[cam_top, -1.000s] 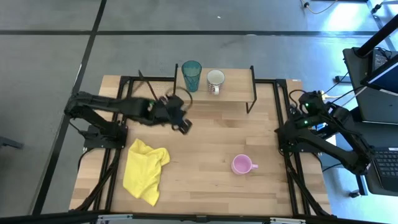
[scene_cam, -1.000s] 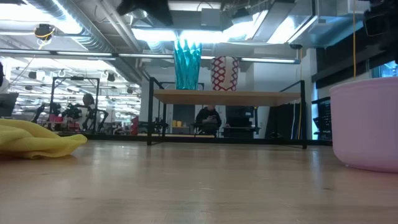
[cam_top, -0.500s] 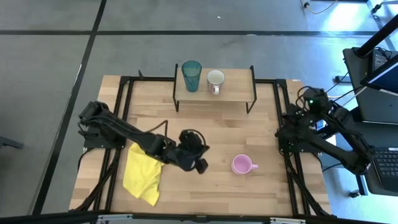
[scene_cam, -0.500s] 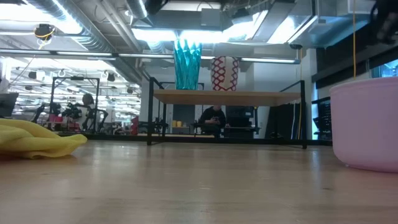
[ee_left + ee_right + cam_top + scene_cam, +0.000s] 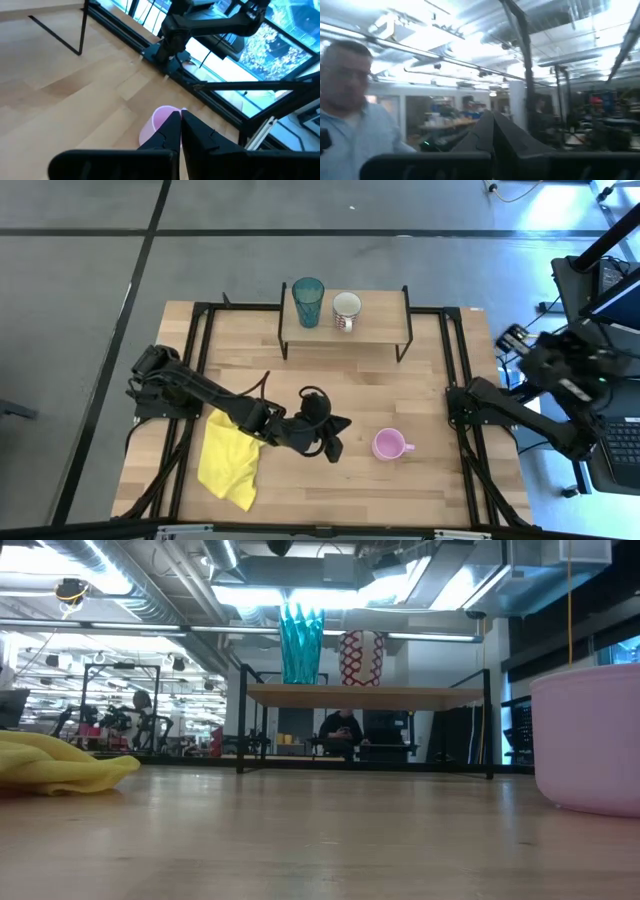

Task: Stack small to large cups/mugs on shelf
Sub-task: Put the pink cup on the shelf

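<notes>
Two clenched, empty tools: left tool [image 5: 335,448] near pink mug [image 5: 388,445], right tool [image 5: 492,125] raised off-table.

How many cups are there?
3. The teal tumbler and white mug stand on the shelf; the pink mug sits on the table.

Two dark jointed arms, black cables

Pink mug [image 5: 590,738] cut off by low view's right edge; handle unseen.
</notes>
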Robot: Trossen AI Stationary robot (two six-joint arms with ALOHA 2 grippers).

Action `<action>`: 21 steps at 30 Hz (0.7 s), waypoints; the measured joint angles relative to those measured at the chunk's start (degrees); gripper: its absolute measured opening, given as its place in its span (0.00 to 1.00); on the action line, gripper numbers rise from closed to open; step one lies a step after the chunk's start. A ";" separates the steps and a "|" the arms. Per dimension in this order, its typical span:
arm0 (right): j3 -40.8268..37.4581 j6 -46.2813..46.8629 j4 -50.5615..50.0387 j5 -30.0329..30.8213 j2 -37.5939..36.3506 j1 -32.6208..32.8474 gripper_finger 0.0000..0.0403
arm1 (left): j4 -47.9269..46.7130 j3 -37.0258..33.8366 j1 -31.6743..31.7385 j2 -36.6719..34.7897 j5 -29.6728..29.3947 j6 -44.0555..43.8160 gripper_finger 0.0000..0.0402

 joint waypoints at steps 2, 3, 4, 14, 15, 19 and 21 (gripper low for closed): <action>3.27 1.78 0.39 1.35 0.17 0.00 0.01 | -0.64 0.00 0.35 0.00 0.40 0.02 0.01; 5.51 1.71 0.37 2.76 0.19 -0.07 0.01 | -0.60 0.00 0.60 0.00 0.63 0.07 0.00; 7.80 1.27 0.35 4.57 0.19 -0.09 0.01 | -0.56 0.00 0.91 0.00 0.78 0.54 0.00; 39.22 -36.95 -71.03 20.07 8.96 -12.62 0.01 | -0.59 0.00 5.52 0.00 12.99 3.03 0.04; 42.15 -40.16 -76.67 19.75 11.21 -14.57 0.01 | -0.89 0.00 5.87 0.00 13.52 3.05 0.04; 53.19 -45.90 -88.13 11.82 18.95 -23.07 0.01 | -7.02 0.00 7.38 -0.68 13.74 2.83 0.04; 59.06 -46.31 -90.10 7.10 21.91 -27.65 0.01 | -10.84 0.06 8.22 -0.85 13.81 1.71 0.04</action>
